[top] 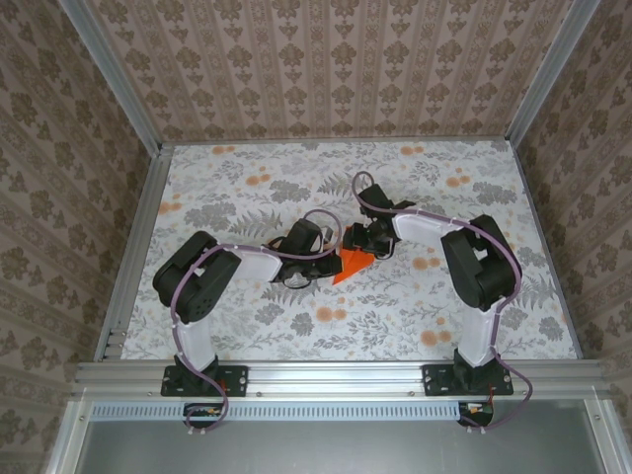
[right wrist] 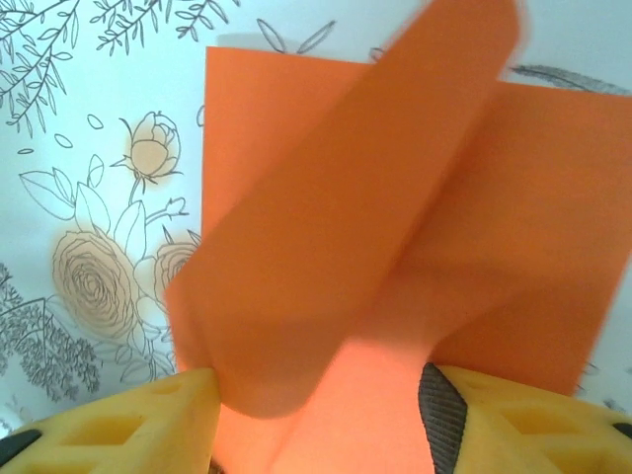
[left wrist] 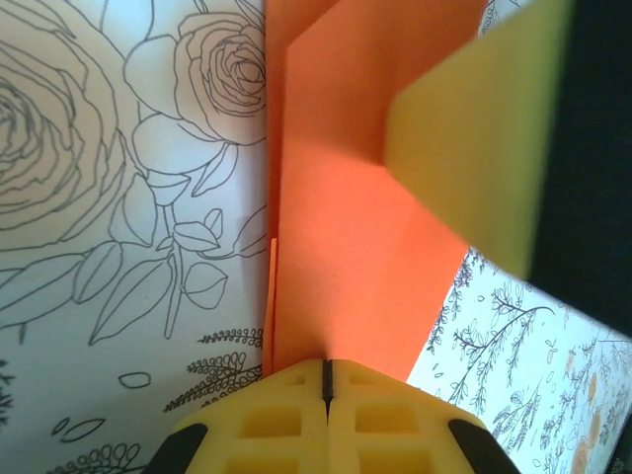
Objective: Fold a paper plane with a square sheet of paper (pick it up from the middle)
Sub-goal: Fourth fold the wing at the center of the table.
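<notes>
my left gripper [left wrist: 326, 383] is clenched on the square sheet of paper [left wrist: 336, 257]. my right gripper [right wrist: 318, 420] is released, straddling it.

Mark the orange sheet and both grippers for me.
square sheet of paper [top: 353, 265], top view, on its folded orange middle.
left gripper [left wrist: 327, 370], left wrist view, at the seam where its shut fingers meet.
right gripper [right wrist: 316, 395], right wrist view, midway between its spread fingers.

No legible text, label, brand, number or sign anywhere in view. Printed with blossoms and leaves only: table cover [top: 247, 326] and patterned walls [top: 326, 69]. Plain orange on its visible faces, without lettering: square sheet of paper [top: 353, 265].
</notes>
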Controlling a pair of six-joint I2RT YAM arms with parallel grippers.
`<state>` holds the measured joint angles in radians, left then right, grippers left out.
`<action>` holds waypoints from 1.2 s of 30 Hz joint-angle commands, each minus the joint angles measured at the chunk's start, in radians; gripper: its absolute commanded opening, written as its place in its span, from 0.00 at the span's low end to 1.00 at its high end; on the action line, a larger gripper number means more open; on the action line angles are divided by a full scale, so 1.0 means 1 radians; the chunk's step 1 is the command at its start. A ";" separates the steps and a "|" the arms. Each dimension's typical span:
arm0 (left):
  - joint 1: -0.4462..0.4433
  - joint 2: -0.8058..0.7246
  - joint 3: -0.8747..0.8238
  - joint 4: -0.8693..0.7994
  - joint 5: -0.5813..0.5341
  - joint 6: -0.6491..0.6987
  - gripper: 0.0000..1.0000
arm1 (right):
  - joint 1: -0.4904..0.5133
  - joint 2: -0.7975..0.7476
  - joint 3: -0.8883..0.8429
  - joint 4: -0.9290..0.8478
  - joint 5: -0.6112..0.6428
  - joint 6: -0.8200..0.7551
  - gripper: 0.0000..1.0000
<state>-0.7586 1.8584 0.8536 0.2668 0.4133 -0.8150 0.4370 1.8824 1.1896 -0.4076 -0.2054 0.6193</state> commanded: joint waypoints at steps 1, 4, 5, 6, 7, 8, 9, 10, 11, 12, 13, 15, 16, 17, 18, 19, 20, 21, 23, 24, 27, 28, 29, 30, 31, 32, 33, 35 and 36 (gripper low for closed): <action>-0.004 0.044 0.001 -0.110 -0.025 0.028 0.02 | -0.044 -0.121 -0.021 0.035 -0.110 -0.043 0.61; -0.003 0.050 0.005 -0.115 -0.019 0.029 0.02 | -0.050 -0.181 -0.042 0.071 -0.161 -0.072 0.59; -0.004 0.051 0.009 -0.115 -0.017 0.030 0.02 | -0.050 -0.193 -0.054 0.084 -0.184 -0.080 0.57; -0.003 0.051 0.010 -0.118 -0.018 0.031 0.02 | -0.050 -0.196 -0.066 0.098 -0.206 -0.080 0.54; -0.005 0.053 0.011 -0.119 -0.018 0.031 0.02 | -0.050 -0.196 -0.081 0.118 -0.239 -0.081 0.50; -0.005 0.052 0.014 -0.121 -0.018 0.031 0.02 | -0.049 -0.190 -0.095 0.140 -0.265 -0.079 0.43; -0.005 0.054 0.016 -0.124 -0.015 0.033 0.02 | -0.046 -0.182 -0.106 0.153 -0.283 -0.072 0.40; -0.005 0.055 0.017 -0.123 -0.015 0.033 0.02 | -0.044 -0.170 -0.113 0.161 -0.299 -0.072 0.36; -0.005 0.055 0.017 -0.126 -0.015 0.033 0.01 | -0.040 -0.156 -0.120 0.171 -0.313 -0.072 0.32; -0.006 0.055 0.019 -0.129 -0.014 0.033 0.01 | -0.037 -0.142 -0.126 0.182 -0.325 -0.068 0.29; -0.006 0.053 0.018 -0.134 -0.014 0.033 0.01 | -0.033 -0.126 -0.130 0.195 -0.341 -0.067 0.26; -0.006 0.053 0.021 -0.139 -0.016 0.035 0.01 | -0.032 -0.101 -0.141 0.220 -0.369 -0.059 0.20; -0.006 0.053 0.021 -0.143 -0.016 0.034 0.01 | -0.031 -0.085 -0.145 0.233 -0.384 -0.058 0.18; -0.006 0.051 0.021 -0.144 -0.018 0.035 0.01 | -0.030 -0.074 -0.147 0.240 -0.390 -0.055 0.17; -0.007 0.051 0.021 -0.144 -0.017 0.033 0.01 | -0.030 -0.062 -0.147 0.245 -0.394 -0.056 0.15; -0.007 0.052 0.020 -0.144 -0.018 0.033 0.00 | -0.030 -0.053 -0.148 0.249 -0.400 -0.058 0.14; -0.005 0.053 0.021 -0.147 -0.018 0.031 0.00 | -0.030 -0.044 -0.149 0.254 -0.405 -0.062 0.13; -0.006 0.053 0.022 -0.149 -0.019 0.031 0.00 | -0.030 -0.035 -0.150 0.256 -0.407 -0.062 0.12; -0.006 0.056 0.025 -0.152 -0.019 0.030 0.00 | -0.030 -0.014 -0.147 0.251 -0.403 -0.069 0.11; -0.006 0.056 0.025 -0.155 -0.019 0.029 0.00 | -0.030 -0.005 -0.146 0.247 -0.397 -0.070 0.11; -0.007 0.056 0.026 -0.161 -0.021 0.027 0.00 | -0.032 0.019 -0.143 0.231 -0.362 -0.081 0.10; -0.007 0.056 0.027 -0.163 -0.022 0.027 0.00 | -0.032 0.025 -0.143 0.228 -0.352 -0.086 0.10; -0.007 0.056 0.028 -0.168 -0.023 0.025 0.00 | -0.033 0.032 -0.140 0.222 -0.339 -0.090 0.10; -0.006 0.056 0.027 -0.170 -0.024 0.024 0.00 | -0.033 0.039 -0.141 0.220 -0.331 -0.091 0.10; -0.006 0.056 0.027 -0.173 -0.024 0.024 0.00 | -0.035 0.044 -0.140 0.223 -0.328 -0.093 0.10; -0.007 0.056 0.024 -0.176 -0.025 0.022 0.00 | -0.037 0.048 -0.141 0.225 -0.321 -0.091 0.09; -0.007 0.056 0.025 -0.181 -0.026 0.023 0.00 | -0.039 0.051 -0.143 0.228 -0.316 -0.089 0.09; -0.007 0.054 0.023 -0.186 -0.026 0.022 0.00 | -0.043 0.055 -0.146 0.238 -0.312 -0.082 0.09; -0.007 0.055 0.022 -0.188 -0.025 0.024 0.00 | -0.045 0.056 -0.146 0.239 -0.309 -0.081 0.09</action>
<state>-0.7586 1.8679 0.8883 0.2073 0.4217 -0.8082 0.4026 1.9125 1.0451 -0.1699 -0.5545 0.5484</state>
